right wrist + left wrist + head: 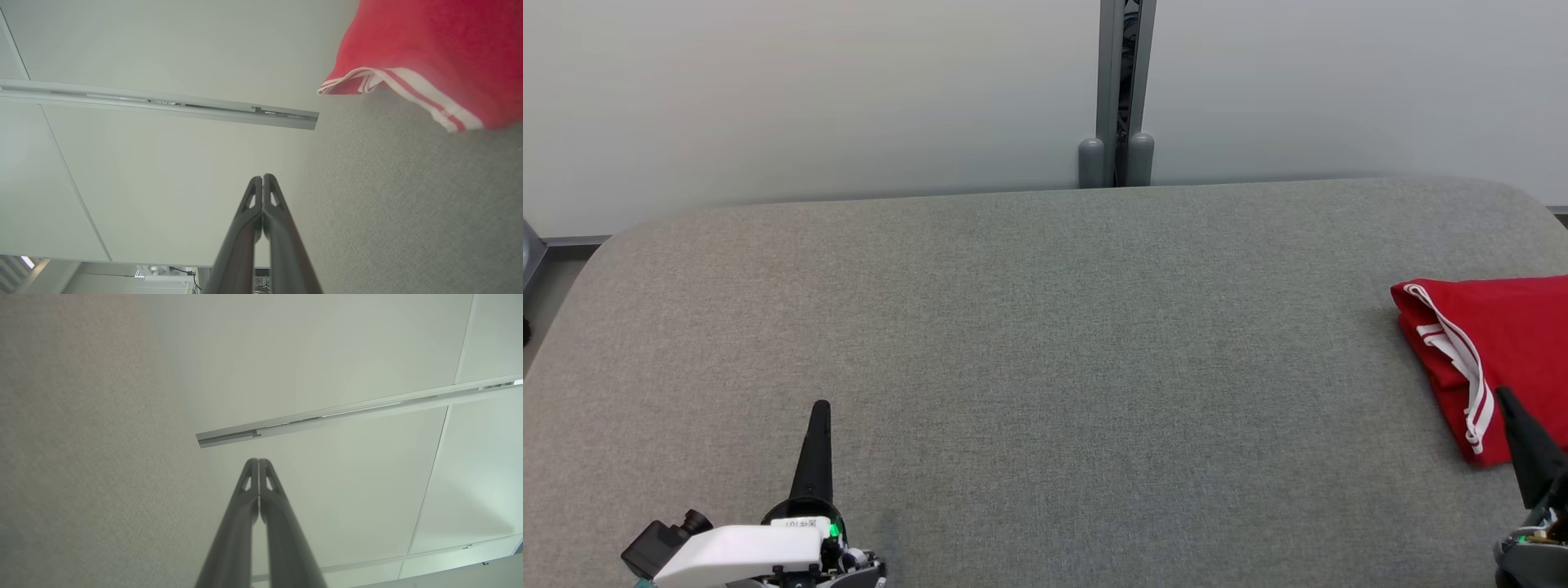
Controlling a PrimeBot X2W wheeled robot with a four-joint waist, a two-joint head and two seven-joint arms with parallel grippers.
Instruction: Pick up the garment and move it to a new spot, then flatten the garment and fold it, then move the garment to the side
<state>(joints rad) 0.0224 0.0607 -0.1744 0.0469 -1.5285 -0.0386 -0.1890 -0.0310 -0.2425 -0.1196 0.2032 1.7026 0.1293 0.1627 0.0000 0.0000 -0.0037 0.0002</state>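
Garment (1511, 335): red with white stripes, folded, lying flat at the right end of the table (1045, 327), partly cut off by the head view's edge. Its striped edge faces the table's middle and runs from the far side to the near side, slanting right as it comes nearer. True long axis: can't tell, too much is out of frame.

Left gripper (821, 406): well above the table's near left part, pointing straight at the far edge. Claw pinched tip to tip, nothing in it, and the left wrist view agrees (258, 460).

Right gripper (1503, 394): at the table's near right, pointing toward the far side and leaning slightly left, with its tip by the garment's near corner. In the right wrist view the claw (262, 176) is pinched together and empty, with the garment (429, 36) off to one side, apart from the fingers.
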